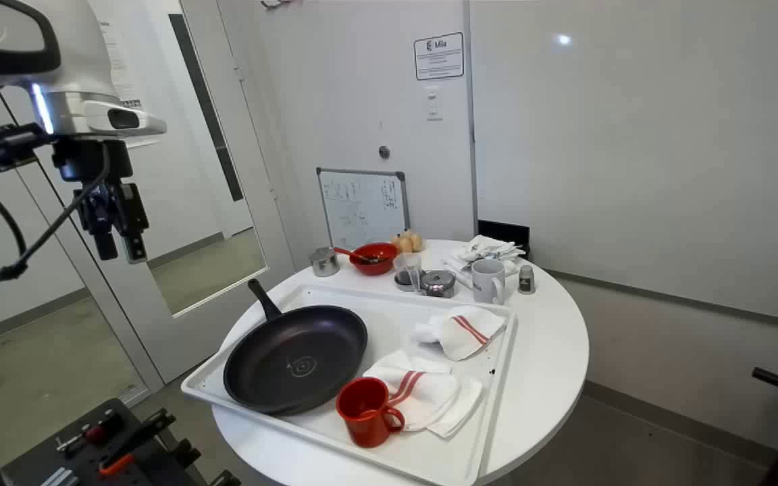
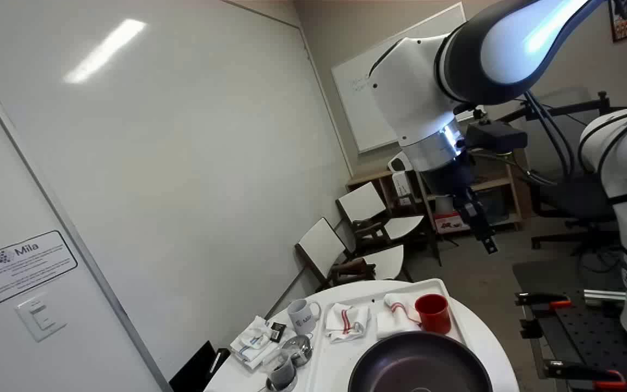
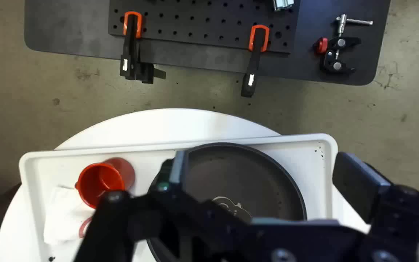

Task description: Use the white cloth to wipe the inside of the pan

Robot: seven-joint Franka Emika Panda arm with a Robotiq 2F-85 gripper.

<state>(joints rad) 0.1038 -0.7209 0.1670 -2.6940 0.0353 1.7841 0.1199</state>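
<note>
Well above the level of the tray [image 1: 390,322], the gripper [image 1: 121,253] points down from a bent arm [image 2: 417,92], its jaws spread wide. On the tray sits the black pan [image 1: 298,358], round and low-sided, marked pale at the centre; also a white cloth [image 1: 464,332] with red stripes and, just beside the red mug [image 1: 362,418], another striped cloth [image 1: 426,398]. "Mila" reads on the pale mug [image 2: 301,317] and wall sign [image 2: 21,267].
</note>
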